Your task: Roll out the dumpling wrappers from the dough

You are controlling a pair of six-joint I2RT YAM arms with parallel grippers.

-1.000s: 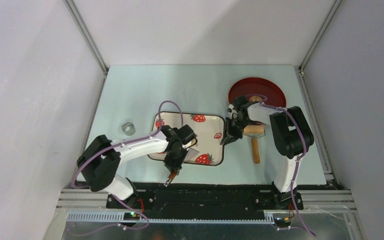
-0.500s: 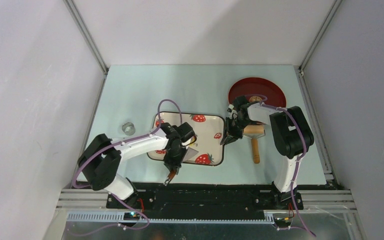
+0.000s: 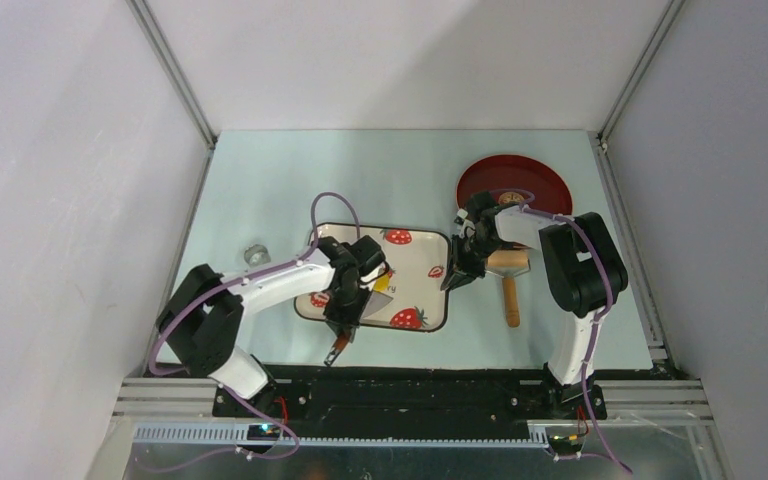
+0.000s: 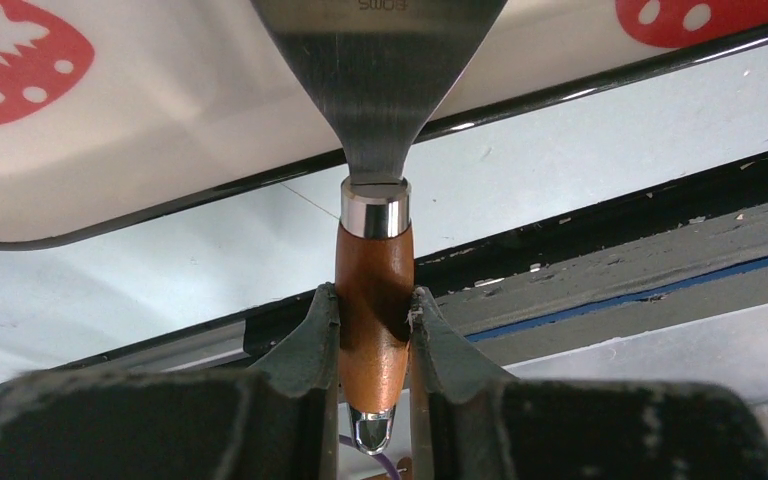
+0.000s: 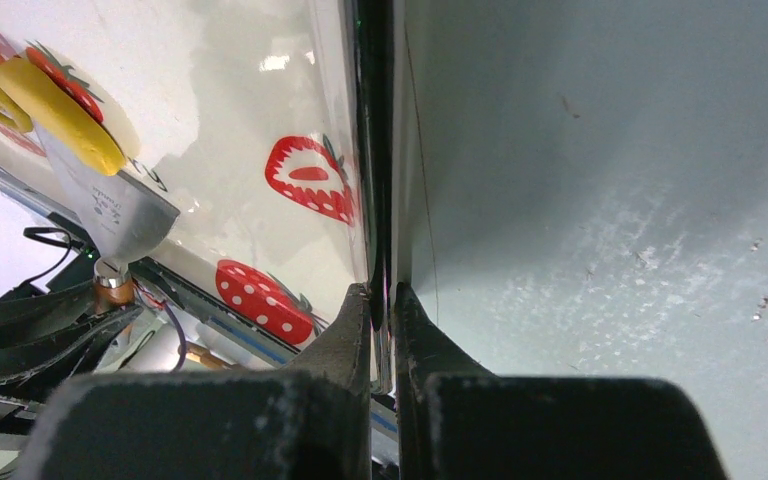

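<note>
Item, as we find it: the left gripper (image 4: pixel 373 302), fingers (image 4: pixel 312 335) closed partway and clamped on the brown wooden handle of a scraper (image 4: pixel 380 60). Its steel blade reaches over the near rim of the strawberry-print tray (image 4: pixel 160 150). The right gripper (image 5: pixel 380 300) has its fingers nearly together, pinching the tray's right-hand rim between them. The dough (image 5: pixel 60 112) is a yellow lump inside the tray, at the blade's far edge. It looks to rest partly on the blade, though we cannot tell how much of it is lifted. Also present are a red plate (image 3: pixel 540 180) at the far right with what looks like a tan wrapper (image 3: pixel 508 198) on it, a wooden-handled tool (image 3: pixel 510 285) just right of the tray, and a ring cutter (image 3: pixel 256 255) to its left. Step in hand, as we judge it: freeing the dough from the tray with the scraper while the other arm steadies the tray. Next move calls for keeping the blade low and flat under the lump, and for the rim pinch to hold firm so the tray does not slide.
</note>
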